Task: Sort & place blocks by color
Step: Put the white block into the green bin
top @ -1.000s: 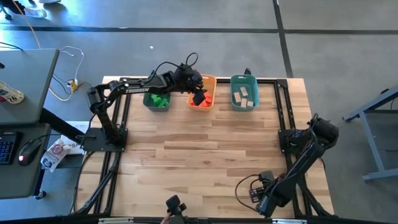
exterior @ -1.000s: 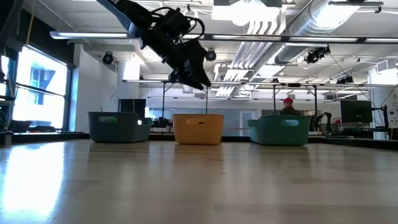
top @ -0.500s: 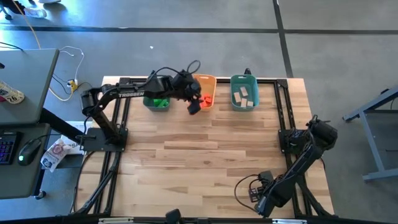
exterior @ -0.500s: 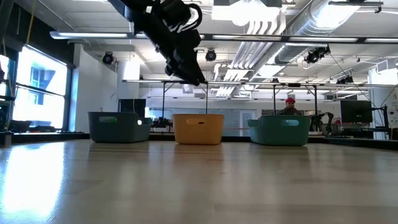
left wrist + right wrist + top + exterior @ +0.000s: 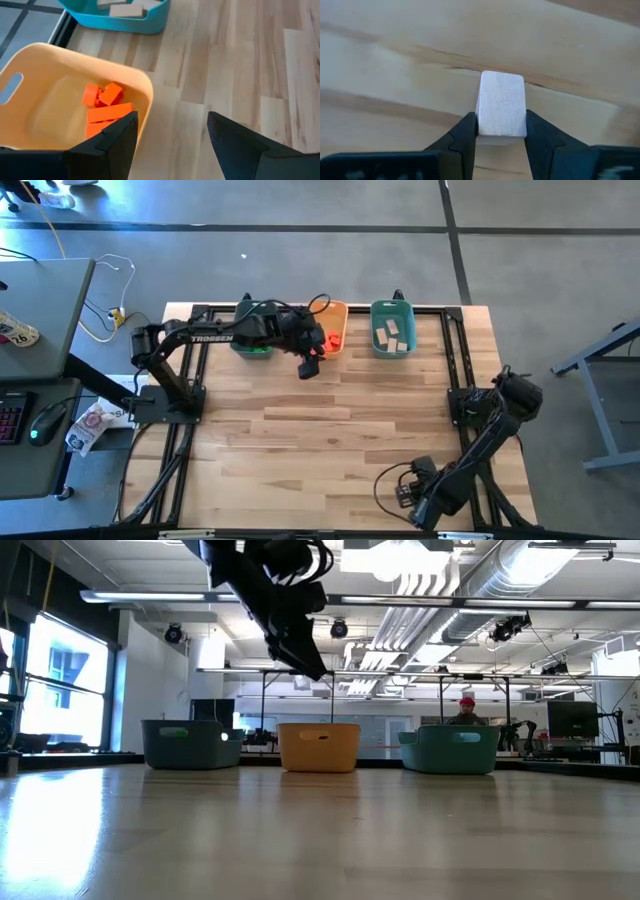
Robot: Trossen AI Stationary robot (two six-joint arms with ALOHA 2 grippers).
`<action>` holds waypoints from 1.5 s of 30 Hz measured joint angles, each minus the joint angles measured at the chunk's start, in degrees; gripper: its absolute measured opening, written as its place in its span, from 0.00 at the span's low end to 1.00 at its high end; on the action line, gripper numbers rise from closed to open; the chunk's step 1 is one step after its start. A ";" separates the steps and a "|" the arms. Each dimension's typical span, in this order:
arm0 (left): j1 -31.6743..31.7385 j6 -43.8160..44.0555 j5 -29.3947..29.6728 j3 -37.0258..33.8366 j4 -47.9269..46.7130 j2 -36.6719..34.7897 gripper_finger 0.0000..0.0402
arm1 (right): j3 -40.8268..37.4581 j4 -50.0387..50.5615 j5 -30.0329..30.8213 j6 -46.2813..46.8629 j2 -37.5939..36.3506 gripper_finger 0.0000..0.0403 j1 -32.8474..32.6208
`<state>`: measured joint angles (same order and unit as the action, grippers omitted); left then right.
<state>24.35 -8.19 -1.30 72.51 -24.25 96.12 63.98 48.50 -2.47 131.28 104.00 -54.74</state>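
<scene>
My left gripper [image 5: 310, 367] is open and empty, raised over the table just on the near side of the orange bin [image 5: 336, 330]; it also shows in the low view [image 5: 305, 655]. Red-orange blocks [image 5: 107, 107] lie in the orange bin. Pale tan blocks [image 5: 393, 335] lie in the right teal bin [image 5: 392, 308]. Green blocks [image 5: 256, 348] lie in the left teal bin, mostly hidden under the arm. My right gripper [image 5: 501, 125] is folded back near the table's near right edge [image 5: 420, 485], shut on one tan block [image 5: 502, 102]. My right gripper pinches the pale tan block between its two fingers, which lie against its two opposite side faces [image 5: 481, 120]. The fingers [image 5: 467, 132] point down at the table top. Whether the block rests on the wood or is lifted clear, I cannot tell.
Three bins stand in a row along the far edge: teal [image 5: 190, 743], orange [image 5: 320, 745], teal [image 5: 450, 748]. Black rails [image 5: 455, 355] run along the table's left and right sides. Bare wood lies across the middle [image 5: 330, 430]. A person [image 5: 463, 710] is in the room behind.
My left gripper has drawn back from above the orange bin toward the table's near edge and now hangs over the bare wood in front of the bin. The right arm has kept still.
</scene>
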 joint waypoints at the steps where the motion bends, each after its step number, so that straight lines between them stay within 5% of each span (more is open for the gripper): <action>1: -0.30 0.00 0.00 0.00 -0.24 0.00 0.56 | 0.54 0.01 1.51 -0.72 0.05 0.27 0.00; 6: -1.81 -0.05 -0.69 0.00 -0.69 0.00 0.56 | 3.57 1.36 11.22 -4.92 -0.04 0.27 0.22; 16: -6.04 -4.93 -17.38 0.00 0.51 0.02 0.56 | 8.47 11.80 20.63 -17.38 -0.17 0.28 3.97; 45: -23.87 -3.00 -17.06 0.00 6.99 0.09 0.56 | 22.50 12.22 35.43 -71.08 -2.53 0.28 20.95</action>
<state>0.48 -11.19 -18.36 72.51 -17.26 96.20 86.48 60.72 32.96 60.20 101.47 -33.80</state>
